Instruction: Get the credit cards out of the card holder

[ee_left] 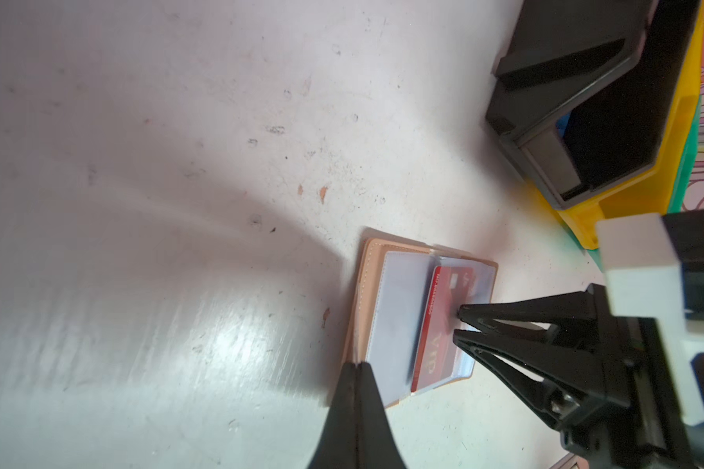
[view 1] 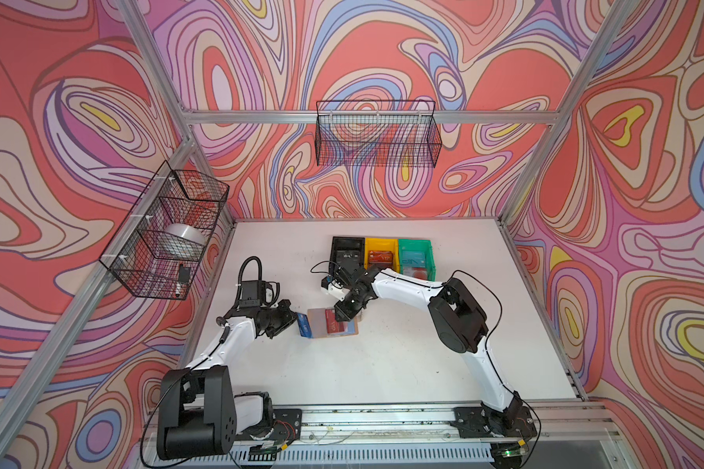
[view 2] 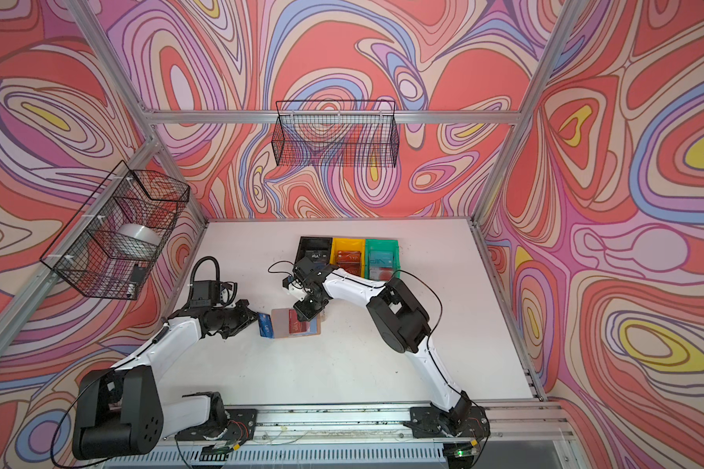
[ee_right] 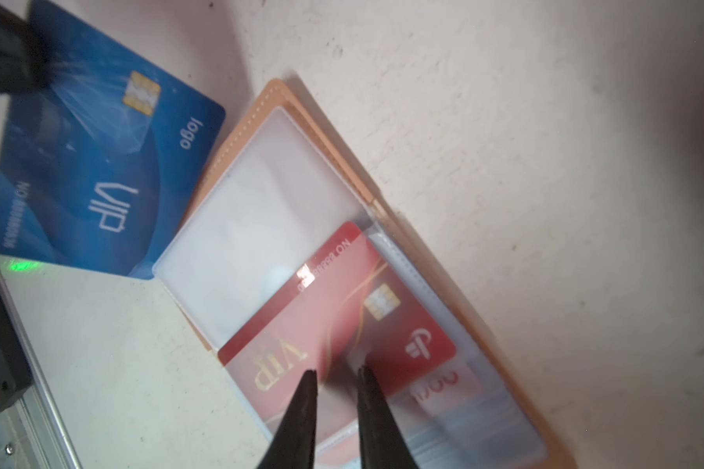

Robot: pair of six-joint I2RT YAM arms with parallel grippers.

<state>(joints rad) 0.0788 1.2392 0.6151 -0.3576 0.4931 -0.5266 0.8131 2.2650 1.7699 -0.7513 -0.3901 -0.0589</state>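
- While the red card lies part-way out of its clear sleeve in the open card holder, my right gripper has its tips a sliver apart. They press on the card's face and clamp nothing, so a sliding push could skid over the glossy plastic and leave the card behind.
- If one tip catches the sleeve's lip rather than the card, I'd judge the sleeve buckles and the card jams.
- Underneath, a pale card shows red marking; press too hard and both may drag out together.
- Nothing pins the holder, which lies flat on the table near the middle. Friction from my push could carry the whole booklet along.
- Over to my left gripper: fingers together. In the right wrist view it looks pinched on a corner of the blue card, outside and just beside the holder. A grip that slight could let the card swivel or drop.
- Further back, the bins stand near my right arm; a wide swing might knock them.
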